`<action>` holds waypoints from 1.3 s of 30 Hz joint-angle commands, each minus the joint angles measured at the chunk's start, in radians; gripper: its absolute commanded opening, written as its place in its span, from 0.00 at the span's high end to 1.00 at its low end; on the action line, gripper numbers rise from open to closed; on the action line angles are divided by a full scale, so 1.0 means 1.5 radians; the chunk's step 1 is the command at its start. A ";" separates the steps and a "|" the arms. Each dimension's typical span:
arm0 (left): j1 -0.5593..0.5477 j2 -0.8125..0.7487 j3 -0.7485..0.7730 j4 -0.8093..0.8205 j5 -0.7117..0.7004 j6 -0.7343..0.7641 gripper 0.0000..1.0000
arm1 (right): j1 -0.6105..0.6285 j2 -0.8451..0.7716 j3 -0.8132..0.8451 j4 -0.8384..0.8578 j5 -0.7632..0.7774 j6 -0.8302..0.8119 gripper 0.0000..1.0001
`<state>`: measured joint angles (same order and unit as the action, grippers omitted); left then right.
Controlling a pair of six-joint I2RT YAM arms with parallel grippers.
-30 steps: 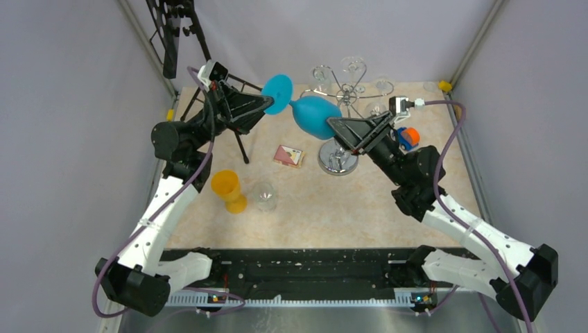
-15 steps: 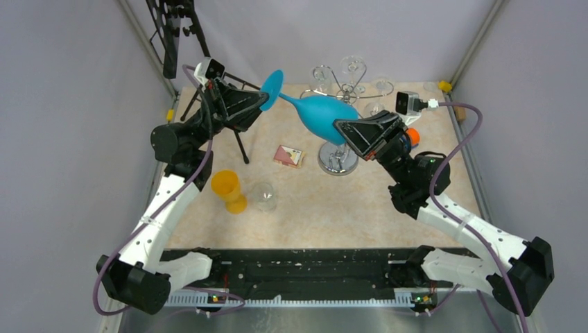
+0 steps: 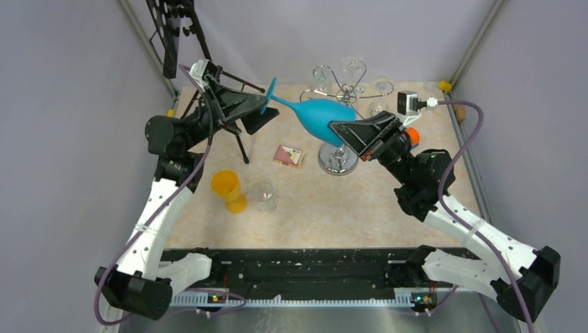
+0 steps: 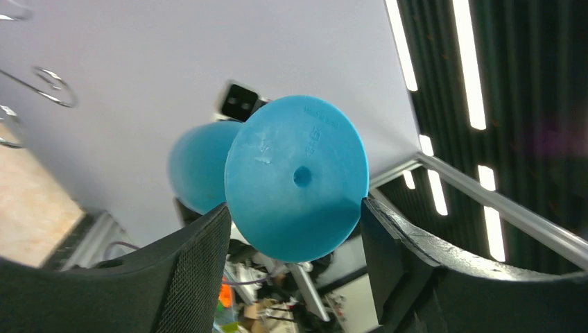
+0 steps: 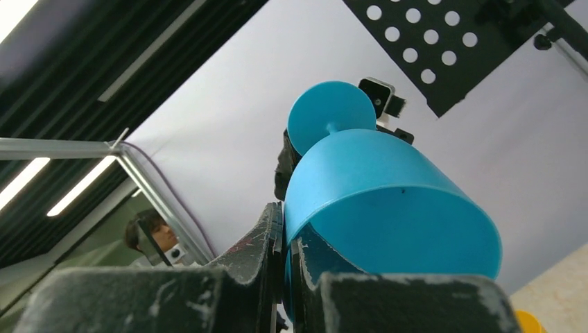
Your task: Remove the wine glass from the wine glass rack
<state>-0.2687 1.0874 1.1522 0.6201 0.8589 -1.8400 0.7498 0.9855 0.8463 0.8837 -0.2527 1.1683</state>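
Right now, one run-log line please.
right gripper: shut on blue wine glass rim | left gripper: open, straddling its foot | glass: sideways, aloft | wine glass rack: upright

The left arm (image 3: 156,215) climbs from its base at the near left corner, bends at a black elbow above the left edge of the desk (image 3: 360,201) and turns its wrist in toward the middle. The left claw (image 3: 262,109) has its jaws spread wide. The right arm (image 3: 471,229) slants up from the near right corner, folds at the elbow and reaches back and leftward. The right claw (image 3: 335,127) is pinched tight on the rim of the wine glass (image 3: 315,114), its fingers almost meeting. The two claws face one another, both held up off the desk.
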 commanded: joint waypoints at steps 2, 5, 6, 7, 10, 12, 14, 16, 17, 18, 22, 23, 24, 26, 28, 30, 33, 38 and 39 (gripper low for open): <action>0.022 -0.052 0.069 -0.266 0.073 0.283 0.23 | 0.004 -0.064 0.098 -0.219 0.008 -0.147 1.00; 0.031 -0.061 0.110 -0.400 0.063 0.401 0.19 | 0.004 -0.091 0.134 -0.338 0.025 -0.208 1.00; 0.033 -0.062 0.124 -0.475 0.054 0.444 0.18 | 0.004 -0.096 0.146 -0.371 0.032 -0.227 1.00; 0.035 -0.063 0.139 -0.520 0.044 0.483 0.18 | 0.004 -0.099 0.161 -0.409 0.035 -0.246 1.00; 0.038 -0.059 0.186 -0.655 -0.011 0.596 0.17 | 0.004 -0.096 0.212 -0.519 0.024 -0.308 1.00; 0.042 -0.051 0.218 -0.725 -0.034 0.645 0.17 | 0.004 -0.086 0.246 -0.571 -0.037 -0.359 1.00; 0.047 -0.042 0.251 -0.781 -0.047 0.681 0.17 | 0.004 -0.079 0.265 -0.587 -0.100 -0.398 1.00; 0.049 -0.037 0.271 -0.821 -0.076 0.710 0.18 | 0.004 -0.065 0.288 -0.642 -0.136 -0.423 1.00; 0.050 -0.036 0.280 -0.840 -0.096 0.724 0.18 | 0.004 -0.053 0.304 -0.669 -0.156 -0.443 1.00; 0.050 -0.034 0.292 -0.861 -0.118 0.741 0.18 | 0.004 -0.040 0.321 -0.702 -0.176 -0.456 1.00; 0.050 -0.031 0.325 -0.943 -0.230 0.801 0.18 | 0.005 0.005 0.371 -0.832 -0.204 -0.508 1.00; 0.051 -0.031 0.327 -0.956 -0.250 0.812 0.18 | 0.005 0.014 0.378 -0.861 -0.205 -0.518 1.00; 0.051 -0.032 0.328 -0.968 -0.268 0.821 0.18 | 0.004 0.021 0.383 -0.888 -0.209 -0.527 1.00; 0.050 -0.031 0.329 -0.988 -0.295 0.835 0.18 | 0.005 0.039 0.393 -0.932 -0.221 -0.543 1.00; 0.051 -0.028 0.338 -1.004 -0.304 0.851 0.18 | 0.025 0.053 0.408 -0.971 -0.210 -0.563 1.00; 0.051 -0.023 0.350 -1.024 -0.322 0.866 0.18 | 0.066 0.069 0.427 -1.005 -0.187 -0.592 1.00; 0.051 -0.019 0.358 -1.042 -0.348 0.879 0.18 | 0.133 0.111 0.468 -1.084 -0.086 -0.631 1.00; 0.051 -0.022 0.350 -1.041 -0.366 0.884 0.18 | 0.204 0.225 0.530 -1.219 0.074 -0.677 1.00; 0.051 -0.022 0.347 -1.040 -0.369 0.886 0.18 | 0.217 0.248 0.542 -1.243 0.101 -0.686 1.00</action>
<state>-0.1970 1.0584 1.6512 -0.9432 0.3500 -0.5468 1.0168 1.2480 1.5818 -0.7921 -0.3244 0.2302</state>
